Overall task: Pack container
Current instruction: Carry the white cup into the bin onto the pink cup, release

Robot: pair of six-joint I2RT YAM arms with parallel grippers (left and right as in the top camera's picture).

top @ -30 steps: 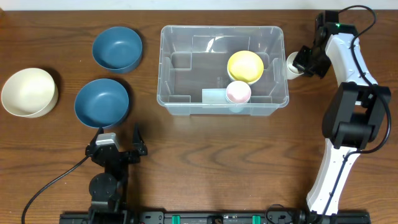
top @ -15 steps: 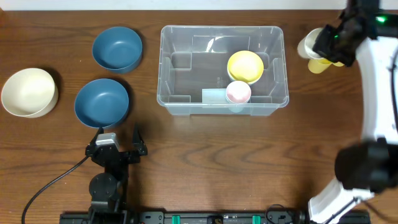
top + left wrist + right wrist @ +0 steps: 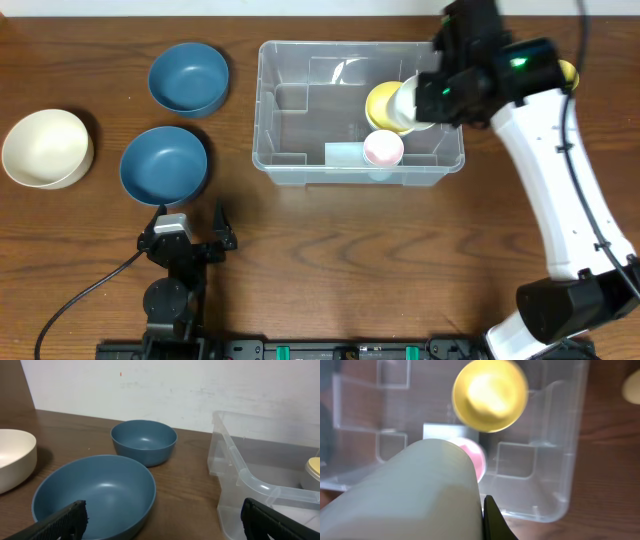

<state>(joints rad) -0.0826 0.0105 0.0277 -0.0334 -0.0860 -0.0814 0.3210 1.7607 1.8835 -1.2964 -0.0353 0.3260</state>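
Observation:
The clear container [image 3: 262, 110] stands at the table's middle back, holding a yellow bowl [image 3: 383, 100] and a small pink cup [image 3: 382, 148]. My right gripper [image 3: 436, 96] is shut on a white cup [image 3: 408, 103] and holds it above the container's right half, over the yellow bowl's edge. In the right wrist view the white cup [image 3: 410, 495] fills the lower left, with the yellow bowl [image 3: 490, 395], the pink cup [image 3: 476, 455] and the container wall [image 3: 560, 505] below. My left gripper [image 3: 187, 228] is open and empty near the front edge, left of the container [image 3: 250, 480].
Two blue bowls [image 3: 188, 77] [image 3: 163, 164] and a cream bowl [image 3: 46, 148] sit left of the container; they also show in the left wrist view [image 3: 144, 441] [image 3: 95, 492] [image 3: 12, 457]. A yellow cup [image 3: 568, 72] stands on the table right of the container.
My right arm lifted the white cup from beside the container's right wall and swung left with it over the container. A yellow cup stays behind. The left arm has not moved.

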